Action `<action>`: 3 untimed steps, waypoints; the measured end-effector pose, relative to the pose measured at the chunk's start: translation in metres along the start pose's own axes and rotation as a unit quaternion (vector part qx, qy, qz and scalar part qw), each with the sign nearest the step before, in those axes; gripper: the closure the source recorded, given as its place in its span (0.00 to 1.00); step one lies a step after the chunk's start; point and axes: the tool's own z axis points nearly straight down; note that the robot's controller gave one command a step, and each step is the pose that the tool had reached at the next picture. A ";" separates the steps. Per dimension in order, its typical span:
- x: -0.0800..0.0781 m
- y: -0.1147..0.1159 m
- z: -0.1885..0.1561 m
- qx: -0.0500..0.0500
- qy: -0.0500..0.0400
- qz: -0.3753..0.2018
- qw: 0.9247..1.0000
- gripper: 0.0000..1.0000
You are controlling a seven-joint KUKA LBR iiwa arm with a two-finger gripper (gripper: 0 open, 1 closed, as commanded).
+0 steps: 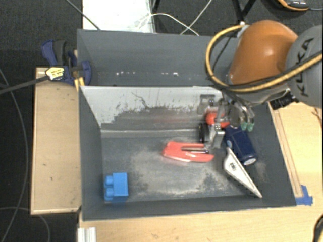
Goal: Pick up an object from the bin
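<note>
We see the gripper (pixel 211 144) low in the bin's (pixel 151 110) right half, its two fingers apart and holding nothing, poised at the right end of a flat red oblong piece (pixel 184 153). Just right lie a dark blue cylinder (pixel 243 146) and a white wedge (pixel 241 174); a blue block (pixel 116 186) sits far left.
</note>
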 end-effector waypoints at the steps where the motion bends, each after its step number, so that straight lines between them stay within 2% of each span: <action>1: -0.001 0.000 -0.005 0.000 -0.004 0.000 1.000 0.00; 2: 0.013 0.002 0.164 0.000 -0.004 -0.004 1.000 0.00; 3: 0.019 0.003 0.074 0.000 -0.011 -0.007 1.000 0.00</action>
